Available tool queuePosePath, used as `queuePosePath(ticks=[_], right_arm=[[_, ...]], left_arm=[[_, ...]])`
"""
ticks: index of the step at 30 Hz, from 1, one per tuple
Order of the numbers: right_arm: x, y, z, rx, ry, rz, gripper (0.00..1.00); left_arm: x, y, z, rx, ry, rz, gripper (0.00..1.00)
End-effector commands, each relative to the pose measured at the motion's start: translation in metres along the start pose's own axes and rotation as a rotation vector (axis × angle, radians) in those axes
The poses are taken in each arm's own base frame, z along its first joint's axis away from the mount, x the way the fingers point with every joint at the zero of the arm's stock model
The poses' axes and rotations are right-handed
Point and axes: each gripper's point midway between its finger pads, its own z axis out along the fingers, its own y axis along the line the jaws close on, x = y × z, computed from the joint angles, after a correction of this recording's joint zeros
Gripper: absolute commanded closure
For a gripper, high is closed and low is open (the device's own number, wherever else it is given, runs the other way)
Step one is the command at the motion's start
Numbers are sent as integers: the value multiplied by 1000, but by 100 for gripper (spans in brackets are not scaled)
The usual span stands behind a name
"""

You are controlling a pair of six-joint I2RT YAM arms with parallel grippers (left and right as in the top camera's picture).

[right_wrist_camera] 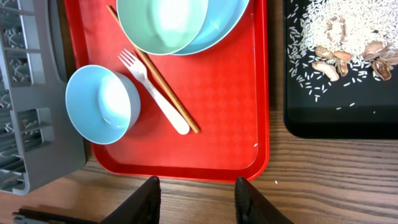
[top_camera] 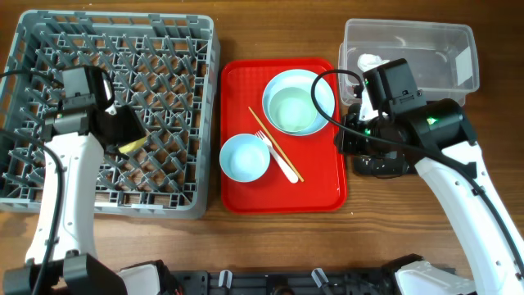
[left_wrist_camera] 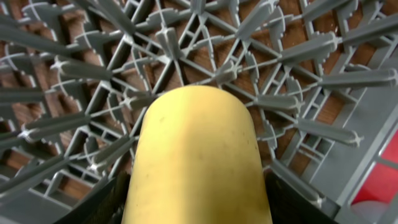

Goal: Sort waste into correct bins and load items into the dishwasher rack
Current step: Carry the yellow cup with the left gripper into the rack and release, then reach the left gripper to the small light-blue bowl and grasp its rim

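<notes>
Your left gripper (left_wrist_camera: 196,204) opens around the smooth, dome-ended yellow cup (left_wrist_camera: 196,149) on the pegged lattice of the grey rack (left_wrist_camera: 311,74). Your right gripper (right_wrist_camera: 199,199) gapes empty over the woodgrain table (right_wrist_camera: 323,180); beyond lie the glossy red tray (right_wrist_camera: 230,112) and the rice-strewn black tray (right_wrist_camera: 323,121).

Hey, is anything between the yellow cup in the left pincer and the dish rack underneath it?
Nothing visible. The yellow cup rests on the rack, and the part of the rack around it holds no other dishes.
</notes>
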Motion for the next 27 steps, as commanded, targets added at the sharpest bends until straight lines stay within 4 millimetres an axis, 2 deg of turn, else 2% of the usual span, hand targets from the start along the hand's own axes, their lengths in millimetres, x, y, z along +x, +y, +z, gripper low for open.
queuePosePath(ticks=[1, 4, 6, 7, 9, 12, 15, 18, 21, 24, 27], right_arm=[[-7, -1, -7, 9, -33, -18, 61], [-6, -1, -7, 9, -33, -19, 60], [-6, -1, -7, 9, -33, -19, 60], [-6, -1, -7, 9, -32, -19, 57], [-6, -1, -7, 9, -32, -19, 52], [-6, -1, -7, 9, -31, -19, 34], [-6, -1, -7, 9, -32, -19, 0], [-7, 0, -7, 8, -36, -20, 0], [-10, -1, -7, 13, -47, -19, 0], [-14, -18, -9, 105, -85, 111, 0], [-18, -28, -11, 124, -97, 167, 0]], left_arm=[[-9, 1, 10, -16, 5, -16, 37], [-4, 1, 25, -29, 53, -13, 30], [-1, 2, 31, -33, 71, -11, 15], [-1, 2, 31, -33, 72, -11, 0], [-2, 1, 31, -32, 69, -12, 0], [-2, 1, 30, -31, 68, -12, 0], [-8, -10, 17, 37, 34, -15, 0], [-18, -35, -12, 163, -30, 1, 0], [-11, -72, -45, 313, -74, 68, 0], [11, -113, -61, 388, -67, 195, 0], [46, -159, -68, 450, -17, 348, 0]])
